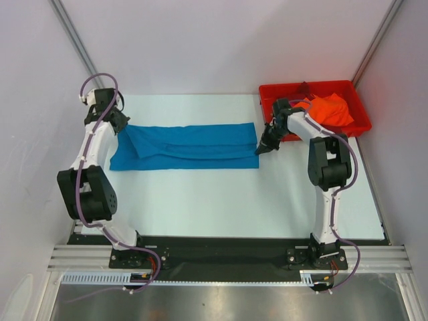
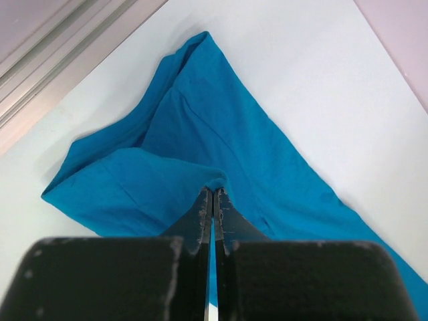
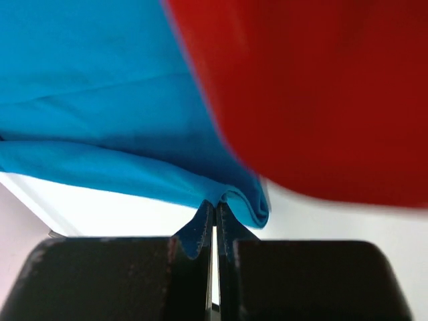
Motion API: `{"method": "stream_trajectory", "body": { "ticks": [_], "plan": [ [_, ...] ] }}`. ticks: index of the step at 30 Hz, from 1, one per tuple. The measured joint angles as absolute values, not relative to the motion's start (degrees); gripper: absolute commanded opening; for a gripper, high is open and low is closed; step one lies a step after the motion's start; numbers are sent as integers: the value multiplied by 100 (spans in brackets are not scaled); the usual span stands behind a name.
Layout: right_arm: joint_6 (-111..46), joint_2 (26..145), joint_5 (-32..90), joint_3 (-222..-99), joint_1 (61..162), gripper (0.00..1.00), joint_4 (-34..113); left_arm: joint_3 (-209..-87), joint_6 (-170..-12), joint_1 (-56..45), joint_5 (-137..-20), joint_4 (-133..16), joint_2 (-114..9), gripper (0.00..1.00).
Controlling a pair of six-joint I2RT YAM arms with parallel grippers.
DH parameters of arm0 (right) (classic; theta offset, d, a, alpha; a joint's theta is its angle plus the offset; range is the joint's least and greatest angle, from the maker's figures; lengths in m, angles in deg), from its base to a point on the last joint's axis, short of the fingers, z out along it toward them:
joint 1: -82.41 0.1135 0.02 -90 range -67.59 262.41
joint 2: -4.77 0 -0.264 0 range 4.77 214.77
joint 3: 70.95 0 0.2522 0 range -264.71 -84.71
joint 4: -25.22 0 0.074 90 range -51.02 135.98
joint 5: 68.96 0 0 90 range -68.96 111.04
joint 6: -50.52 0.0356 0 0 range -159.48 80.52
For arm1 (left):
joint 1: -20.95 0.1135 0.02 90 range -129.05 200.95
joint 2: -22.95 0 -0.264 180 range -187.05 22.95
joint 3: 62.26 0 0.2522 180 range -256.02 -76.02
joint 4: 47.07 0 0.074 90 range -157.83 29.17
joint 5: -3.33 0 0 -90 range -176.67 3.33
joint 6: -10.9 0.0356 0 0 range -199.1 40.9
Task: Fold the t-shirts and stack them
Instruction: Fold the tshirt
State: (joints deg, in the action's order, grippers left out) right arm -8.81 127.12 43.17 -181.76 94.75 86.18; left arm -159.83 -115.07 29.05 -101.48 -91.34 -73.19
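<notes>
- One teal-blue soft cloth t-shirt (image 1: 187, 144) lies on the white tabletop (image 1: 200, 207), folded lengthwise into a long flat band. It runs left to right across the far half of the table.
- In the top view its layers overlap: a narrower upper flap sits on a wider lower layer, and the left end spreads wider than the right.
- The left gripper (image 1: 122, 130) is at the band's left end. In the left wrist view its two black fingers (image 2: 202, 210) are pressed together, and a raised edge of the teal cloth (image 2: 221, 127) is pinched at their tips.
- The right gripper (image 1: 261, 148) is at the band's right end. The right wrist view shows its fingers (image 3: 226, 224) closed tight on a rolled fold of the same shirt (image 3: 100, 80), which bunches around the tips.
- Both of the two grippers therefore grip the one shirt, one at each end.
- One rigid red plastic rectangular bin (image 1: 354, 129) stands at the far right corner of the table, just beside the shirt's right end. In the right wrist view it is a blurred red mass (image 3: 321, 100) close above the fingers.
- Inside the bin lies one crumpled bright orange cloth t-shirt (image 1: 332, 110). I cannot tell whether other garments are under it.
</notes>
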Motion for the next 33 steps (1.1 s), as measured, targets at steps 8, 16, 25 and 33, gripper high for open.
{"method": "stream_trajectory", "body": {
  "ticks": [8,16,25,33],
  "plan": [
    [-859,12948,4325,-18316,9457,0,8500,-16007,-11507,2894,-10154,-9103,-7594,0],
    [-861,13153,4356,-18668,9453,0,8454,-16241,-11507,2894,-10288,-9112,-7671,1],
    [-867,13333,4262,-19003,9464,0,8522,-16378,-11522,2894,-10298,-9096,-7916,0],
    [-819,12992,4002,-18354,9470,2,8502,-16378,-11529,2896,-10349,-9096,-7964,1]
  ]
}}
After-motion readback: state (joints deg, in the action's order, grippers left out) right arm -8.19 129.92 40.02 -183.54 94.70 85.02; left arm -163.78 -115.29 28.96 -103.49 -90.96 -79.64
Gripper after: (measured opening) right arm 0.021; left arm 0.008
